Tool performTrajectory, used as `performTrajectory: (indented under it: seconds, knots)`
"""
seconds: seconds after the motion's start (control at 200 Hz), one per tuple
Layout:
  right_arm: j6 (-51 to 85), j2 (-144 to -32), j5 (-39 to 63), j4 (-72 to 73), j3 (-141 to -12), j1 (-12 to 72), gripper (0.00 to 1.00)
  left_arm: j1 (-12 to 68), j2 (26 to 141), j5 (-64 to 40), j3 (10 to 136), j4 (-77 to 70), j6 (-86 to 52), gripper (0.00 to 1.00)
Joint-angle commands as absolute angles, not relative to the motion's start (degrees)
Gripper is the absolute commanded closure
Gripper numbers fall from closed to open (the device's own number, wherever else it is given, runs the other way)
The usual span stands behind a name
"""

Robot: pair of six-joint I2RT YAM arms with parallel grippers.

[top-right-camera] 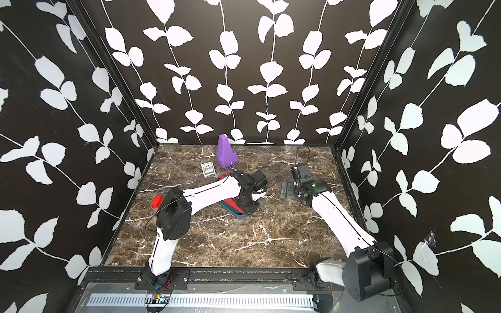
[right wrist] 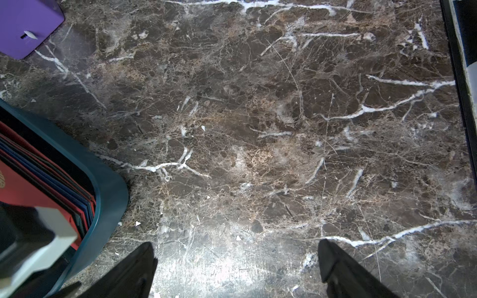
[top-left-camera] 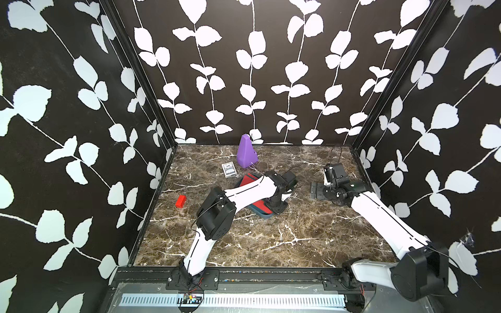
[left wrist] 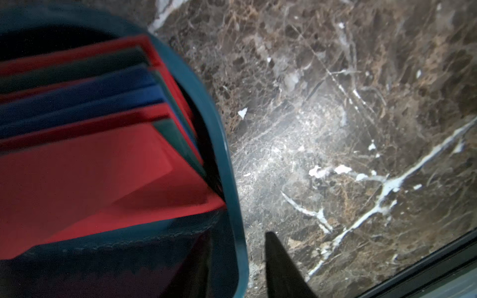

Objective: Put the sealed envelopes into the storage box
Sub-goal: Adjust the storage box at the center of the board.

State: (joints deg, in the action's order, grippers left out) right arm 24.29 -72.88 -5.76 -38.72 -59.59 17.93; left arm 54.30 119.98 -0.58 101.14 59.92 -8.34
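The left gripper [top-left-camera: 277, 206] pointed down at the end of the storage box [top-left-camera: 264, 216] nearer the robot. In its wrist view one finger [left wrist: 282, 265] stood just outside the box wall, apart from the rim. The second finger I could not make out, so how wide the jaws stood, and whether they pinched anything, cannot be told. I judge it was there to take hold of the box's wall.

The sealed envelopes [left wrist: 77, 175], red, green and navy, lay fanned inside the box, the top red one tilted with a corner at the rim.

The right gripper [right wrist: 237, 273] hung wide apart and empty over the bare table [right wrist: 258, 129] beside the box, likely to keep clear.

The purple pyramid [top-left-camera: 246, 151] and card pack [top-left-camera: 227, 169] stood beyond the box and the red block [top-left-camera: 180, 201] well apart. None blocked the way. The left arm hid the box's middle in both top views.
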Motion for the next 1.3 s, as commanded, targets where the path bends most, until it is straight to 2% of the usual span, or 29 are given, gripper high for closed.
performTrajectory:
  seconds: [0.0,0.21,0.45,0.72,0.98,1.115,1.18,1.295]
  knots:
    - [24.9,-72.2,-5.8,-39.3,-59.1,17.7,0.01,54.7,119.3,2.4,101.8,59.5,-15.8,0.71]
    - [24.1,-71.7,-5.5,-39.5,-59.3,17.6,0.01,54.7,119.8,4.8,100.5,55.8,-20.7,0.76]
    - [23.6,-71.0,-5.1,-39.6,-59.0,17.4,0.01,54.7,121.3,8.4,101.8,53.5,-27.6,0.92]
    - [22.1,-71.1,-2.5,-38.7,-57.7,17.4,0.01,54.5,127.5,8.3,110.6,52.4,-40.9,1.00]
    - [21.1,-70.4,-1.9,-39.2,-57.4,17.4,0.01,54.1,130.2,11.5,115.0,53.3,-54.5,1.00]
    - [21.0,-70.3,-1.5,-38.9,-57.4,17.4,0.01,53.7,130.5,11.0,115.3,52.1,-57.8,0.97]
    - [20.9,-70.5,-1.4,-38.5,-57.4,17.4,0.01,53.4,130.5,10.3,115.3,51.5,-57.9,0.93]
    - [20.6,-70.8,-1.0,-38.1,-57.4,17.4,0.01,53.1,129.6,9.7,115.7,51.5,-54.4,0.76]
